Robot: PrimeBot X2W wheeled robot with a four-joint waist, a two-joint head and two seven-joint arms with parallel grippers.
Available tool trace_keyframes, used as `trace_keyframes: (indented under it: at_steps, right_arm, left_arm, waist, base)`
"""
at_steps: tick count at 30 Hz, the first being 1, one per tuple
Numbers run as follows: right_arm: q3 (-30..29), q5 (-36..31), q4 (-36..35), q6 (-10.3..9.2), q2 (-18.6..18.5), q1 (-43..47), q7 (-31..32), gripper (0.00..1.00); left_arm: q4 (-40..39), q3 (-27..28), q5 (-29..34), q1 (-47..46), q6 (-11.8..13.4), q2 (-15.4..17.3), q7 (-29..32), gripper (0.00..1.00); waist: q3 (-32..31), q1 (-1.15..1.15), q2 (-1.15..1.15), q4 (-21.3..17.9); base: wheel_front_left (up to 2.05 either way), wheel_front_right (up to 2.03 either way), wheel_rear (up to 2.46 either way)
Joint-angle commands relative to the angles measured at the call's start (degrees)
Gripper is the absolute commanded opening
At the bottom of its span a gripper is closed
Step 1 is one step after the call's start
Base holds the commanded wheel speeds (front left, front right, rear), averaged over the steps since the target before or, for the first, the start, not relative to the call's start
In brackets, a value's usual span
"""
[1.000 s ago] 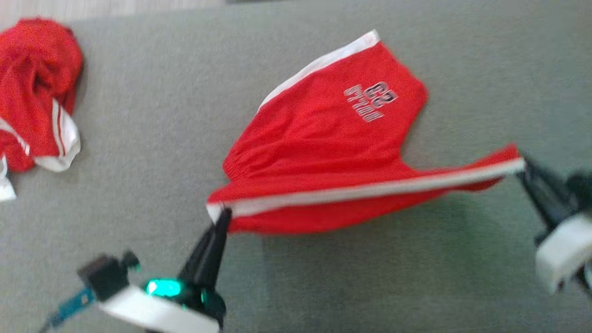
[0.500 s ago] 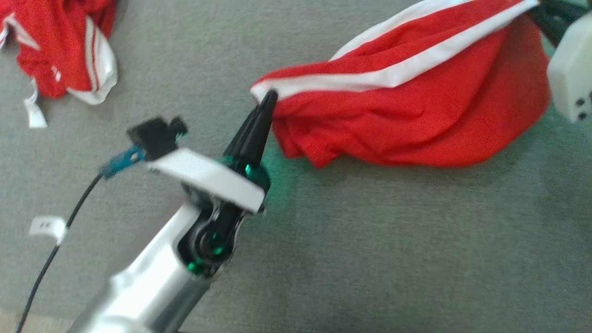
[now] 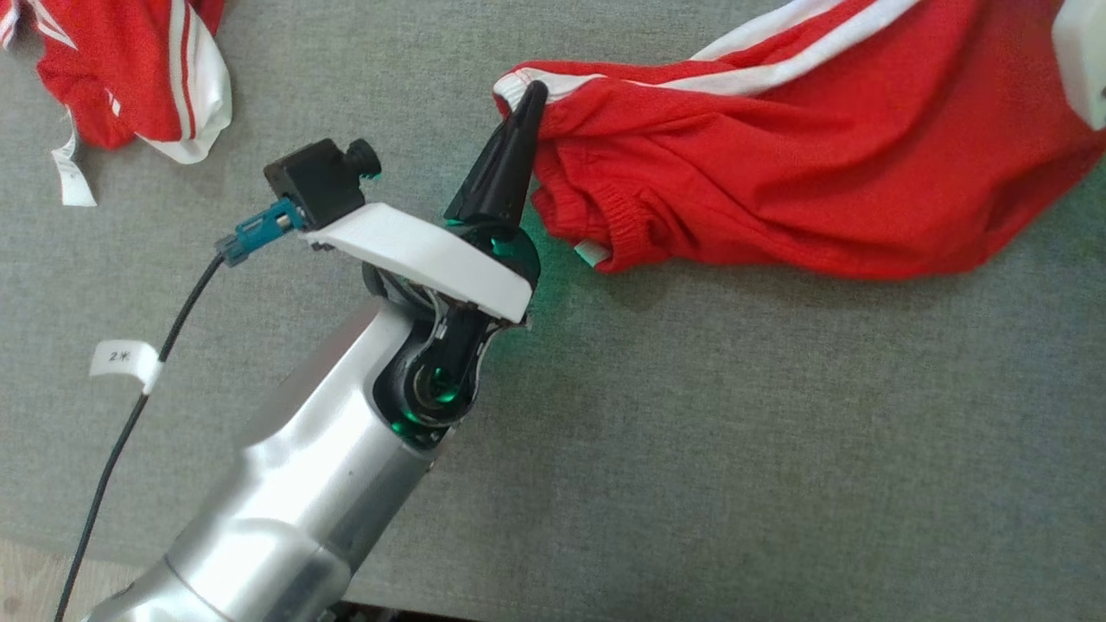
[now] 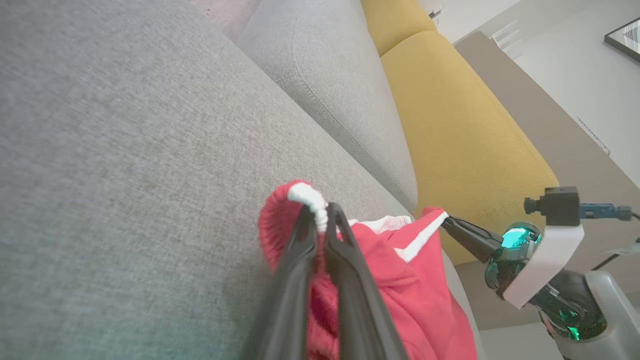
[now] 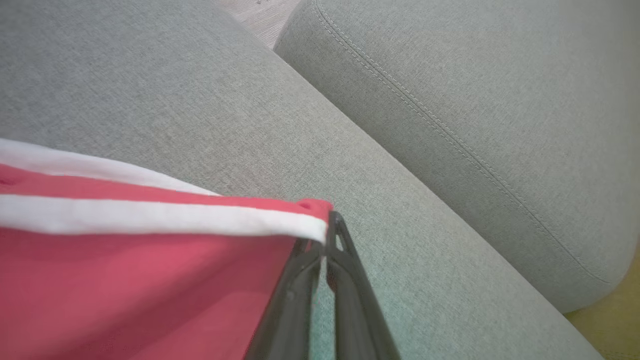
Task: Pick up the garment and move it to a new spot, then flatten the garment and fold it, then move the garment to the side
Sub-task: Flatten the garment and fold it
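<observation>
Sagging bunched, garment (image 3: 778,173) no longer taut, left gripper (image 3: 533,88) still pinching it

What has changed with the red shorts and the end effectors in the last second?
The red shorts were lowered toward the grey cushion: the printed leg that lay flat is now bunched between the end effectors. The head camera shifted too. Unchanged: left end effector and right end effector stay shut on the white-striped edge; the other red garment has not moved.

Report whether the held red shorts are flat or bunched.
Bunched: the red shorts sag creased between the left gripper and right gripper, both pinching its edge.
</observation>
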Motion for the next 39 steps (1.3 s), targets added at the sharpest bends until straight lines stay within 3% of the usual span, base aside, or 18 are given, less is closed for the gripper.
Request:
trace_keyframes:
  at_steps: [1,4,5,6,7,8,9,10,15,21,24,28,33,38,39]
  right_arm:
    - [-0.07,-0.10,-1.22,-0.04,0.05,-0.03,-0.37,0.00]
    - [0.16,-0.17,1.18,-0.04,1.01,-0.28,-2.69,0.00]
    - [-0.25,-0.43,2.06,-0.04,1.50,-0.27,-3.61,0.49]
    - [-0.49,-0.54,2.98,-0.04,2.05,-0.06,-4.08,1.00]
    - [-0.68,-0.60,3.81,-0.04,2.59,0.23,-4.29,1.00]
    - [-0.91,-0.37,4.45,-0.04,3.25,0.59,-4.35,1.00]
    - [-1.48,0.08,4.96,-0.04,3.95,0.95,-4.30,1.00]
    - [-1.86,0.50,5.21,-0.04,4.57,1.44,-4.21,1.00]
    - [-4.75,3.93,4.62,-0.04,5.49,5.14,-1.16,1.00]
    - [-15.17,4.85,4.03,-0.04,7.13,9.31,2.82,1.00]
    - [-21.28,3.54,4.51,-0.04,11.02,11.19,4.66,1.00]
    - [-27.21,-0.29,5.71,-0.04,16.71,13.52,7.83,1.00]
    - [-31.58,-7.20,7.79,-0.04,20.94,16.53,10.96,1.00]
    - [-31.70,-7.97,8.76,-0.04,24.04,19.53,13.48,1.00]
    - [-31.64,-7.90,8.91,-0.04,24.38,19.97,13.78,0.83]
  left_arm:
    - [-0.49,1.78,0.01,0.50,0.06,1.27,-0.41,0.00]
    - [-0.77,1.10,0.16,1.34,0.11,1.54,-0.02,0.00]
    - [-0.81,0.90,0.39,1.55,0.34,1.72,0.03,0.00]
    - [-0.86,0.76,0.68,1.70,0.56,1.90,-0.04,0.07]
    - [-0.88,0.80,0.76,2.00,0.91,2.01,-0.22,0.33]
    - [-1.02,0.85,0.78,2.33,1.22,2.16,-0.33,0.46]
    - [-1.38,0.90,0.77,2.75,1.51,2.37,-0.41,0.82]
    - [-1.83,0.94,0.48,3.39,1.72,2.63,-0.30,1.00]
    - [-5.33,0.54,1.18,7.61,3.27,5.98,-0.50,1.00]
    - [-10.43,-0.60,12.74,10.97,7.73,11.44,-7.93,1.00]
    - [-12.25,-0.03,19.47,11.62,10.50,11.61,-10.10,1.00]
    - [-14.26,2.76,28.48,12.63,12.27,9.38,-10.76,1.00]
    - [-15.86,8.65,38.09,17.01,10.29,4.00,-10.80,1.00]
    - [-15.16,14.66,45.40,21.98,6.49,0.08,-10.81,1.00]
    - [-15.00,15.58,46.77,22.96,5.54,-0.42,-10.81,1.00]
  waist:
    - [-0.04,0.00,0.00,0.04]
    - [-0.39,0.00,0.00,0.20]
    - [-0.53,0.00,0.00,0.20]
    - [-0.72,0.00,0.00,0.17]
    - [-0.99,0.00,0.00,0.07]
    - [-1.32,0.00,0.00,-0.12]
    - [-1.59,0.00,0.00,-0.37]
    - [-2.01,0.00,0.00,-0.71]
    - [-5.21,0.00,0.00,-2.61]
    - [-7.98,0.00,0.00,-3.34]
    - [-7.76,0.00,0.00,-2.47]
    - [-6.41,0.00,0.00,-0.60]
    - [-5.38,0.00,0.00,1.77]
    - [-6.77,0.00,0.00,2.58]
    - [-7.14,0.00,0.00,2.50]
  base:
    - [0.00,0.00,0.00]
    - [0.00,0.00,0.00]
    - [0.00,0.00,0.00]
    - [0.00,0.00,0.00]
    - [0.00,0.00,0.00]
    - [0.00,0.00,0.00]
    - [0.00,0.00,0.00]
    - [0.00,0.00,0.00]
    - [0.00,0.00,0.00]
    - [0.00,0.00,0.00]
    - [0.00,0.00,0.00]
    - [0.00,0.00,0.00]
    - [0.00,0.00,0.00]
    - [0.00,0.00,0.00]
    - [0.00,0.00,0.00]
